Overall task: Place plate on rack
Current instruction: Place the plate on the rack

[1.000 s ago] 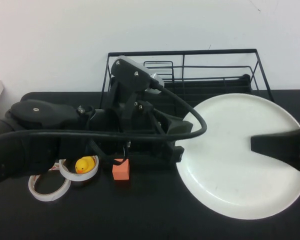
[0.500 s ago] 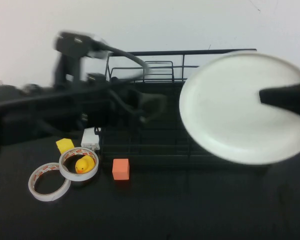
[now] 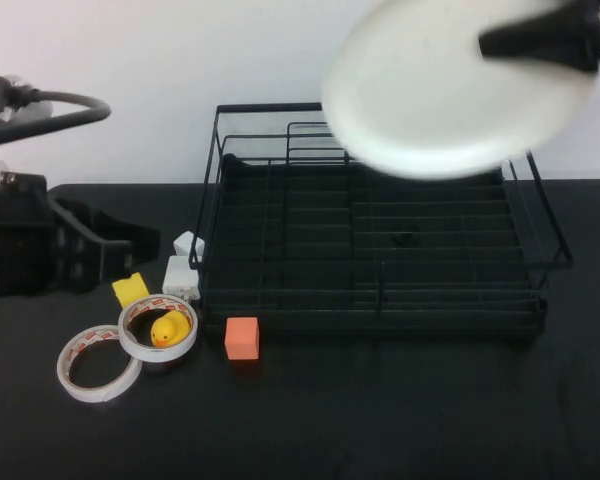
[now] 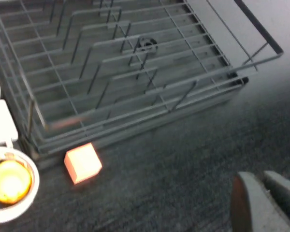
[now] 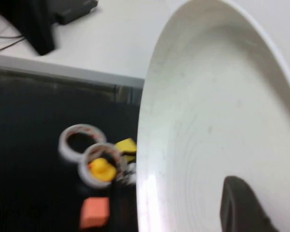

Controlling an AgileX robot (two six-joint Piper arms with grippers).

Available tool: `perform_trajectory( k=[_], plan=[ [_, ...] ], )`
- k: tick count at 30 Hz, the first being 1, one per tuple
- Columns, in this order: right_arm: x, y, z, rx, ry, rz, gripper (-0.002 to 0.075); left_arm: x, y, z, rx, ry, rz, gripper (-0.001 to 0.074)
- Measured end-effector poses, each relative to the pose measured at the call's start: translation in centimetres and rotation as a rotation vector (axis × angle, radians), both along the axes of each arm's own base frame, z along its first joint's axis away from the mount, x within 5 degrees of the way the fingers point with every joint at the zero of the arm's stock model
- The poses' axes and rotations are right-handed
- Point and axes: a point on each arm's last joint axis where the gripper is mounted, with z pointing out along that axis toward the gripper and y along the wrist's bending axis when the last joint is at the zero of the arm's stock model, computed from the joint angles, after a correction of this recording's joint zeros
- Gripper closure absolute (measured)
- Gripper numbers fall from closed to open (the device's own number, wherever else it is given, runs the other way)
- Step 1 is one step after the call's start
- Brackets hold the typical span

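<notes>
Over on the far left the left arm is held raised above the black surface, its left end effector pointing toward the rack, well apart from it; in its wrist view two pale fingertips are showing close together over bare surface, though I cannot tell whether they are fully closed. Just in front of it two tape rings are lying near the surface's left front, one of them ringing a yellow duck, with a yellow block and a white block just beside the rack's left wall. An orange cube is sitting just in front of the rack's front left corner. The rack is standing open-topped across the middle, a small upright divider rising near its front rail. The front of the surface is lying bare to the right. Up at the upper right the right end effector is gripping the plate at its right edge, holding it tilted in the air above the rack's rear right portion, clear of the railings.
</notes>
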Motion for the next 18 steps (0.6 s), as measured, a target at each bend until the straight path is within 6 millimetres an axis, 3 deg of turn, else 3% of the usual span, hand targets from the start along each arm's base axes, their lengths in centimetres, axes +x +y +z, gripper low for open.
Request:
perform_trajectory(
  k=[4,11,18],
  plan=[
    [4.0,0.2,1.4,0.029,-0.053,-0.007,0.0578,-0.7,0.0,-0.1,0.006,0.049,-0.033,0.073],
    [9.3,1.1,0.6,0.052,-0.125,0.012,0.0578,-1.5,-0.2,-2.3,0.007,0.157,-0.074,0.0735],
    [13.0,4.3,-4.0,0.071,-0.1,0.079,0.0578,-2.3,-0.3,-5.4,-0.019,0.271,-0.072,0.0735]
  ],
)
